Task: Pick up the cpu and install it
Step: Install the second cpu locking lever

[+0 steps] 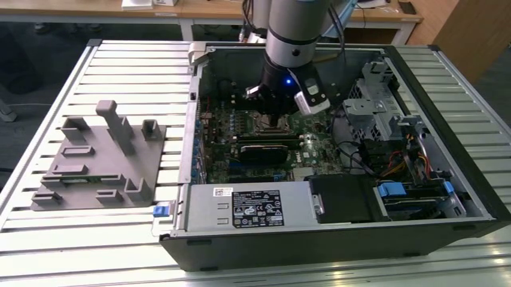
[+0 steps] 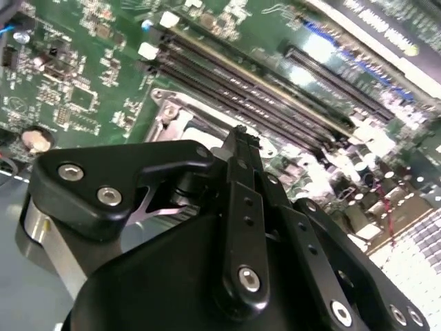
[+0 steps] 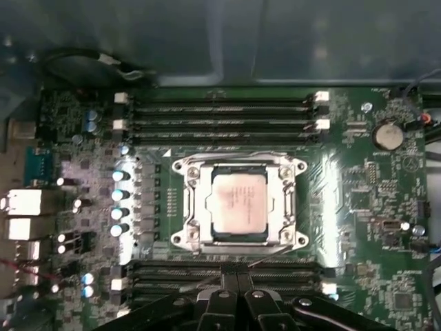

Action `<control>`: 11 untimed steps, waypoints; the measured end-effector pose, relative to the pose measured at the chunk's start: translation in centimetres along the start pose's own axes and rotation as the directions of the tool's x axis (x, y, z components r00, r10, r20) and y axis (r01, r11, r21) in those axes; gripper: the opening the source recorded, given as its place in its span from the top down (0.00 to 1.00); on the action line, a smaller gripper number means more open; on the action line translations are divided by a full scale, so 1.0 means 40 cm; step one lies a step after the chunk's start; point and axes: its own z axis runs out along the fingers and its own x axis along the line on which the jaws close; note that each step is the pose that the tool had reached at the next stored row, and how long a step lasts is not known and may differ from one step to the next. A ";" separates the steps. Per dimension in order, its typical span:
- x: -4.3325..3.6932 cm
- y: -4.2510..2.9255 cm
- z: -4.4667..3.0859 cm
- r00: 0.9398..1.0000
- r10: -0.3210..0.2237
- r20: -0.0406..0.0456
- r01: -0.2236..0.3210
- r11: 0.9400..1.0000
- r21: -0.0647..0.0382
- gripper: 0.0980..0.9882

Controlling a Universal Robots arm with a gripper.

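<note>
The cpu (image 3: 238,203), a square chip with a pale silver top, lies flat inside the metal socket frame (image 3: 185,207) at the middle of the green motherboard (image 3: 372,200) in the first wrist view. My gripper (image 3: 238,277) hovers above the board just beside the socket, over the memory slots. Its two black fingers are pressed together with nothing between them. In the exterior view the gripper (image 1: 276,124) hangs low inside the open computer case (image 1: 447,78), and it covers part of the socket there. In the second wrist view the shut fingertips (image 2: 240,135) point down at the socket frame (image 2: 169,110).
Rows of memory slots (image 3: 220,114) run along both sides of the socket. A drive cage (image 1: 383,113) and cables fill the case at the exterior view's right. A power supply (image 1: 248,206) sits at the case front. A grey tray (image 1: 96,161) with upright blocks lies on the slatted table.
</note>
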 end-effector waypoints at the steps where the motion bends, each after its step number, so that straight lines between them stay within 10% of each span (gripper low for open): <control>1: 0.006 -0.003 0.000 1.000 0.000 0.000 0.000 1.000 -0.001 0.99; 11: 0.045 -0.014 0.026 1.000 0.000 0.000 0.000 1.000 -0.013 0.99</control>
